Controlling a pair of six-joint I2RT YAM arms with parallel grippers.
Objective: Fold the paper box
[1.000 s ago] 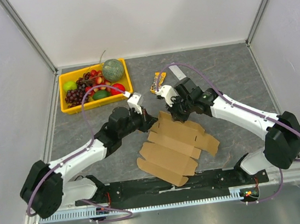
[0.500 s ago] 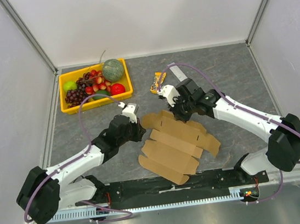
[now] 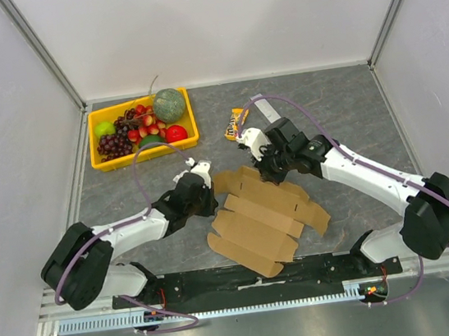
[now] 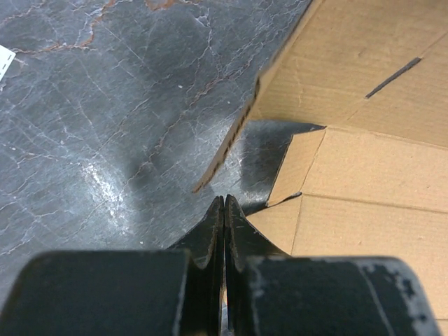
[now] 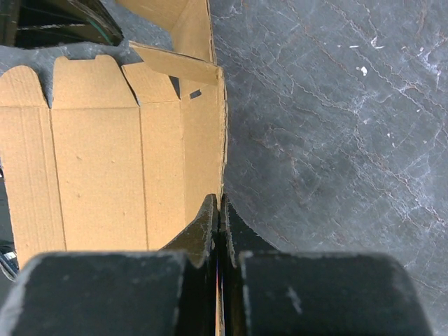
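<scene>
Top external: our corrugated die-cut paper box (image 3: 260, 221) lies on veined bench (image 3: 349, 110); right jaws pinch it, left jaws clenched.

Left claw (image 4: 224, 203) is shown drawn back from the far-left corner of the paper box (image 3: 260, 221) toward its own base, with the arm folded more tightly at the elbow. The box's far-left flap, earlier tucked inward, is now spread leftward, its edge lifted off the counter (image 3: 341, 111).
</scene>
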